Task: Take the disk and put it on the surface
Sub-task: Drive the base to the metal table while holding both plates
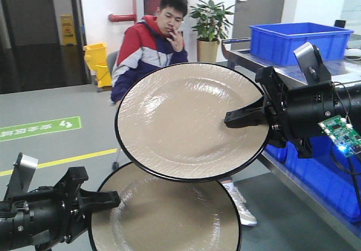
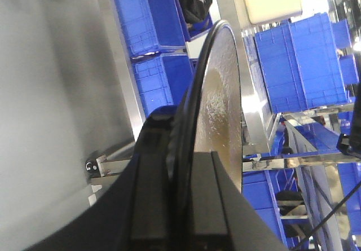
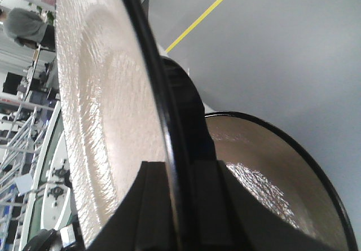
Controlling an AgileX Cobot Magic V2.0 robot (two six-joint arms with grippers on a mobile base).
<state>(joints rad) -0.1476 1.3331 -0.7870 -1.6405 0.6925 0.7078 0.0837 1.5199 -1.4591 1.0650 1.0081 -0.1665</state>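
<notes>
Two beige disks with black rims are held up in the air. The upper disk (image 1: pixel 186 121) faces the front camera, and my right gripper (image 1: pixel 243 117) is shut on its right edge. In the right wrist view this disk (image 3: pixel 96 104) stands edge-on between the jaws of that gripper (image 3: pixel 181 206). The lower disk (image 1: pixel 169 217) hangs below and partly behind it, its left rim clamped by my left gripper (image 1: pixel 106 200). The left wrist view shows that disk (image 2: pixel 223 93) edge-on in the left gripper (image 2: pixel 189 206). The surface is out of view.
A man (image 1: pixel 155 42) sits behind the disks. A steel rack with blue crates (image 1: pixel 299 39) runs along the right side. A yellow line (image 1: pixel 67 161) crosses the grey floor on the left. A potted plant (image 1: pixel 210 22) stands at the back.
</notes>
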